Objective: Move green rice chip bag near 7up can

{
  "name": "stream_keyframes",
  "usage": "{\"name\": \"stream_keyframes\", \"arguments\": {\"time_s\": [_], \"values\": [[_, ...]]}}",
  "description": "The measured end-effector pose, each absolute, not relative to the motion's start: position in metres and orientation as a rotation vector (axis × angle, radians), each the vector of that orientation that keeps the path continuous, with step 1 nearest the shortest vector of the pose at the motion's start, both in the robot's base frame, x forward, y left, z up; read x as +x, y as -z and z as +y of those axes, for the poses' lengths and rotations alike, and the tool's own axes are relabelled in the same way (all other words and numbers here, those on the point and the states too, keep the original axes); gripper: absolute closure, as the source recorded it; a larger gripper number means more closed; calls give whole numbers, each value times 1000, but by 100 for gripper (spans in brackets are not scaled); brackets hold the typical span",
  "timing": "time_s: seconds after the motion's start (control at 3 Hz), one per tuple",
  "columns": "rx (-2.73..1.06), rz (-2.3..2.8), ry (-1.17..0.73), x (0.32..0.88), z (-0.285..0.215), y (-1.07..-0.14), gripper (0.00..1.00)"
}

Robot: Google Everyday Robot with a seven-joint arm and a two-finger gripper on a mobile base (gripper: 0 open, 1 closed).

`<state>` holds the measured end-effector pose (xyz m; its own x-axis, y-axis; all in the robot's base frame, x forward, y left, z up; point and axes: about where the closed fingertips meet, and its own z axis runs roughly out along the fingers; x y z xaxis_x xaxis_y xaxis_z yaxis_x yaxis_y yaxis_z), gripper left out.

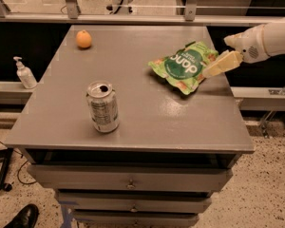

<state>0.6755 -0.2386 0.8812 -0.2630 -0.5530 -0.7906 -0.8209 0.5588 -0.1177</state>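
The white arm [275, 36] reaches in from the right side, and its gripper [219, 64] points down and left.

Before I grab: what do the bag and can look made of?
The bag: likely thin plastic film, glossy; it crinkles and catches light. The can: apparently metal, dull silver sides, printed label, opened top. The gripper is at the bag's right edge.
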Motion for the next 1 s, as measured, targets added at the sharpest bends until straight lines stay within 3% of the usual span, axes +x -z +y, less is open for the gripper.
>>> {"name": "stream_keyframes", "arguments": {"time_s": [0.33,1.0], "values": [[-1054,1974,-467,694,-223,-859,0],[-1028,2029,-552,707,-205,-845,41]]}}
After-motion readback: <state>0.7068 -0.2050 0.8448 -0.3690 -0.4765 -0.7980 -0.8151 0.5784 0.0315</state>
